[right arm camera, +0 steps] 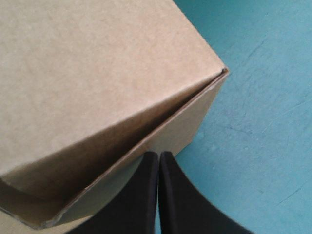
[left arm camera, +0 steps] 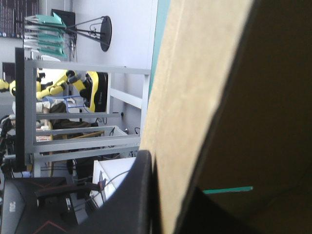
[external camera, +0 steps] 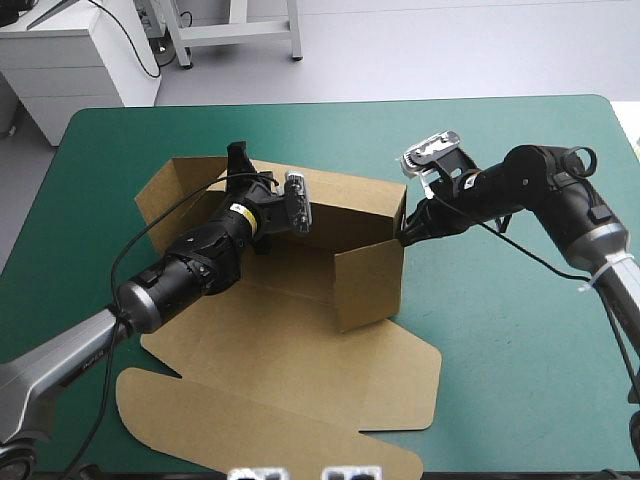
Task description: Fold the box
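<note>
High view puts the left pincer (external camera: 240, 165) at the box's 10 o'clock, reaching in over the raised rear wall. In the left wrist view a sheet of brown board stands between its black fingers (left arm camera: 131, 200), which are all but closed on it. It is therefore gripping the box (external camera: 370, 280), most likely to keep that wall upright while the rest is formed. The box sits near the middle of the teal-green counter (external camera: 500, 380), half built. Its rear wall and right-hand wall are raised, a short panel is turned in across the front from the 3 o'clock corner, a side flap lies open toward 9 o'clock, and the lid panel is spread flat toward 6 o'clock. At the box's 2 o'clock corner the right pincer (external camera: 405, 238) meets the outside of the wall. The right wrist view shows its fingers pressed together into one point with nothing between them, right at the board below the corner seam; whether it touches I cannot tell. That closed point reads as a pusher, bracing the corner from outside. The walls look under way, with the tucking not yet done.
</note>
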